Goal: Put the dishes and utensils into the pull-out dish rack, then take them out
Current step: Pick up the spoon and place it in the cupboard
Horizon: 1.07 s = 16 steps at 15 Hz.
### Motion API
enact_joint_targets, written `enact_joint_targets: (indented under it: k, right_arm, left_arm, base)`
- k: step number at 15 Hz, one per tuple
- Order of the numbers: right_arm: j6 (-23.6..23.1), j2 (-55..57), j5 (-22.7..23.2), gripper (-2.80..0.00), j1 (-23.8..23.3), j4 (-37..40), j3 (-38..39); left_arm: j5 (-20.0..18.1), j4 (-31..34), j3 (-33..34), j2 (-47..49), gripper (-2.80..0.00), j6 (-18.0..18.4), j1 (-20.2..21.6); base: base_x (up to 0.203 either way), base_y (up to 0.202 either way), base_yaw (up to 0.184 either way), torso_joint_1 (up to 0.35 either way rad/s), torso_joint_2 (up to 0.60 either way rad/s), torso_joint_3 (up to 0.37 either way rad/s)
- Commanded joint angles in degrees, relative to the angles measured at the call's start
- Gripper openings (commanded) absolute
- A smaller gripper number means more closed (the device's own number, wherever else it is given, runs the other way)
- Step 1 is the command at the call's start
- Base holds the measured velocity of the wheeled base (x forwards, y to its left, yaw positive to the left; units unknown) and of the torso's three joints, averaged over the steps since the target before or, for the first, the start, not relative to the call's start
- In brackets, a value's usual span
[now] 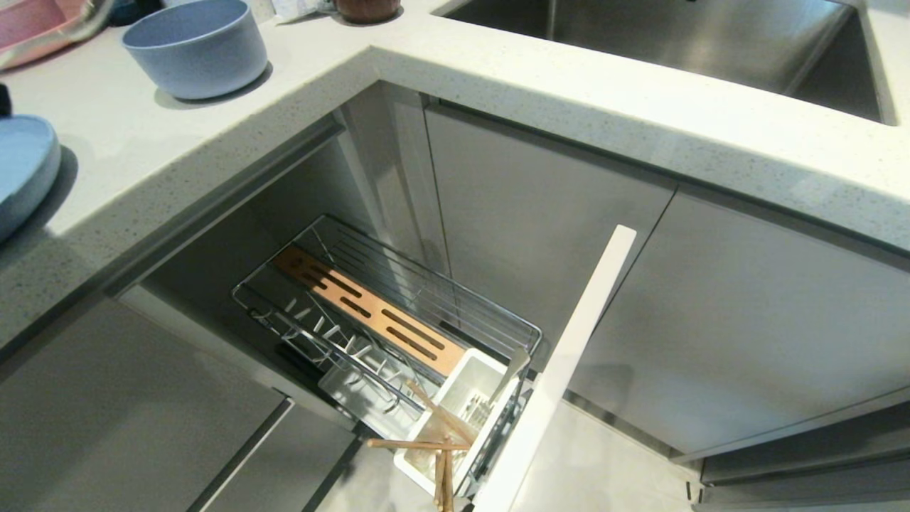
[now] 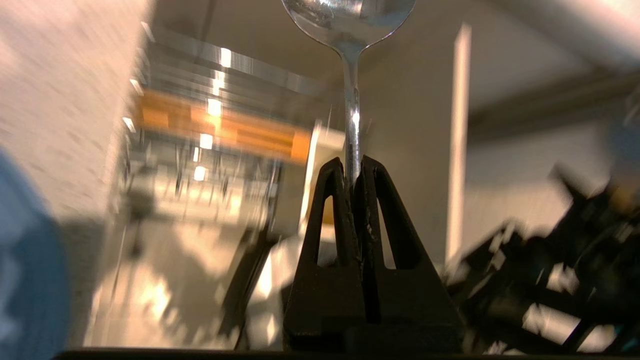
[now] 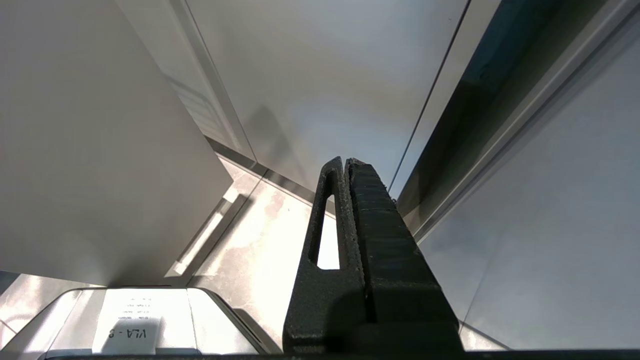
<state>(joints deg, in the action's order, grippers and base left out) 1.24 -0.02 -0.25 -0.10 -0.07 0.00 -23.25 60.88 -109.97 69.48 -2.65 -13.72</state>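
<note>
Chopsticks [image 1: 439, 455] sit in the rack [image 1: 398, 320]; the left tool [image 2: 353, 172] grips the spoon [image 2: 350, 30]; bowl [image 1: 195, 46] and plate [image 1: 21, 167] wait on the worktop [image 1: 142, 149]; right tool [image 3: 345, 165] closed, empty.

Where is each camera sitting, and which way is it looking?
Head view: up on the robot's head, looking down at the pull-out dish rack; no arm shows.
Left wrist view: behind the left gripper, shut on the spoon, facing the rack.
Right wrist view: behind the shut right gripper, facing grey cabinet fronts and floor.
Shared: head and left wrist views both show the rack's wooden strip.
</note>
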Motion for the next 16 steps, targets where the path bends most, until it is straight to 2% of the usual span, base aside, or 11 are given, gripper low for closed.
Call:
enact_joint_targets:
  k: [1,6,10,12,16]
  right_arm:
    - [0.0,-0.2,0.0,-2.80,0.0,0.0,0.1]
    - [0.0,-0.2,0.0,-2.80,0.0,0.0,0.1]
    - [0.0,-0.2,0.0,-2.80,0.0,0.0,0.1]
    - [0.0,-0.2,0.0,-2.80,0.0,0.0,0.1]
    - [0.0,-0.2,0.0,-2.80,0.0,0.0,0.1]
  left_arm:
    - [3.4,4.7,0.1,5.8,-2.80,2.5,-5.9]
    - [15.4,7.2,0.5,12.8,-2.80,2.4,-20.1]
    - [27.3,7.7,3.1,20.8,-2.80,-5.3,-30.2]
    - [30.4,8.4,4.2,25.5,-2.80,-8.5,-32.7]
    - [31.6,12.2,2.1,32.7,-2.80,-9.2,-33.2]
  base:
    - [0.000,0.000,0.000,0.000,0.00,0.000]
    - [0.000,0.000,0.000,0.000,0.00,0.000]
    - [0.000,0.000,0.000,0.000,0.00,0.000]
    - [0.000,0.000,0.000,0.000,0.00,0.000]
    - [0.000,0.000,0.000,0.000,0.00,0.000]
